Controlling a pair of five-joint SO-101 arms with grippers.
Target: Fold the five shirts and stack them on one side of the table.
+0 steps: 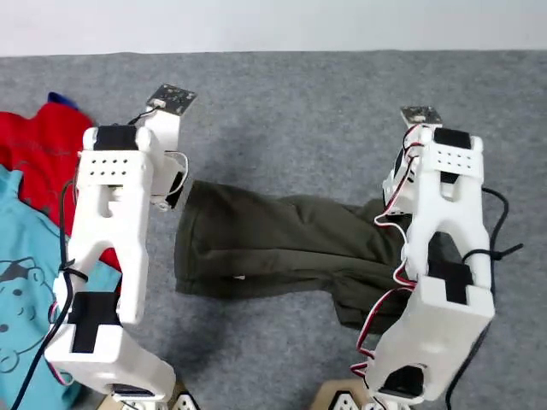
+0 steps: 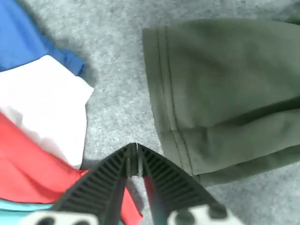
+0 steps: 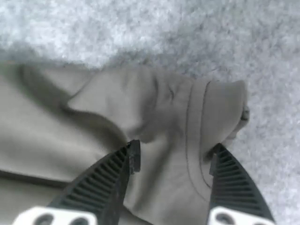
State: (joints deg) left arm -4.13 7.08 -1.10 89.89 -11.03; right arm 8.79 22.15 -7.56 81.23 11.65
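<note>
High view: we note the olive shirt (image 1: 273, 248) lying rumpled on the grey surface (image 1: 299, 111) between both arms. Its long axis runs side to side, with the stitched hem toward the left arm. The teal shirt (image 1: 21, 282) bears a cartoon print, its lettering too small to read.

Left wrist view: left end effector (image 2: 135, 157) closed tip to tip, holding nothing, just beside the hem.

Right wrist view: right end effector (image 3: 176, 154) spread wide over olive cloth, gripping nothing.

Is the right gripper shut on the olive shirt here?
No, the right gripper is open, with its jaws wide apart over the olive shirt.
</note>
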